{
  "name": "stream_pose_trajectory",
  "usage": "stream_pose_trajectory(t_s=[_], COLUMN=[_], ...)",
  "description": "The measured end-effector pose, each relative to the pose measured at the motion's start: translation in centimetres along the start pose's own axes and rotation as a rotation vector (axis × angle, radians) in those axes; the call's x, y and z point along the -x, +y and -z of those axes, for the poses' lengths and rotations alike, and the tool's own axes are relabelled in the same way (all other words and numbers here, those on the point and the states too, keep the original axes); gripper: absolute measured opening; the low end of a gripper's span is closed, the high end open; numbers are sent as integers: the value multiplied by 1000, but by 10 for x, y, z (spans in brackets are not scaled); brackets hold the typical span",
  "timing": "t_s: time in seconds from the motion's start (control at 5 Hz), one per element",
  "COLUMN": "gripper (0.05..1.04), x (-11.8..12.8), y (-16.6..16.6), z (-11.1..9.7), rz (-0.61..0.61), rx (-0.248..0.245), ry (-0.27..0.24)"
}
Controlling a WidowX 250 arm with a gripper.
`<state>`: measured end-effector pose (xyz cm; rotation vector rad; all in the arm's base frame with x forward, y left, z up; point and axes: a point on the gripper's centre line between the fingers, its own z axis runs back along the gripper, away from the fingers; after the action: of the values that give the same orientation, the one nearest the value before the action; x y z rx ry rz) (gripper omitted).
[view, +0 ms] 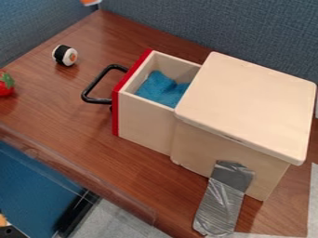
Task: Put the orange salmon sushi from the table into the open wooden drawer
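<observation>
A blue cloth (162,90) is lying bunched inside an open drawer (146,123), its soft folds rising below the rim and its far part running towards the covered end. Its distance from the hand cannot be determined; nor can I tell whether the hand is wide, narrow or holding anything. The drawer is projecting from a wooden cabinet (248,102), and this extension is leaving part of the cloth accessible from above. Its side walls are evidently serving to contain the cloth. The drawer is showing pale, smooth wood with straight edges, while its red front panel (115,111) is carrying a black handle (92,87), a rounded bar bent into a squared loop, apparently standing proud to allow hooking or pulling. The cabinet is presenting a flat, pale top with rounded corners. A strip of grey tape (222,204), wrinkled and glossy, is running from its side down to the tabletop (53,109), presumably anchoring it against a pull on the drawer. Beyond the handle, a toy sushi roll (64,55) is resting on the brown wood-grain surface, rounded, black-banded and white-ended. Farther out, a red toy strawberry (5,85) with a green top is sitting at the view's edge. A woven blue-grey partition (186,23) is standing behind.
</observation>
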<state>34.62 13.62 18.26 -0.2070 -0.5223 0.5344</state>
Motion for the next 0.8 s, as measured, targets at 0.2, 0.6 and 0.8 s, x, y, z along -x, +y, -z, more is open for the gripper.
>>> stream_pose_trajectory(t_s=[0.2,0.6,0.8], gripper=[569,569,569], x=[19,51,65], y=[-23,-58,-69], z=[-3,10,21], rz=[44,126,151], rx=[13,-8,-33], ry=[27,74,65])
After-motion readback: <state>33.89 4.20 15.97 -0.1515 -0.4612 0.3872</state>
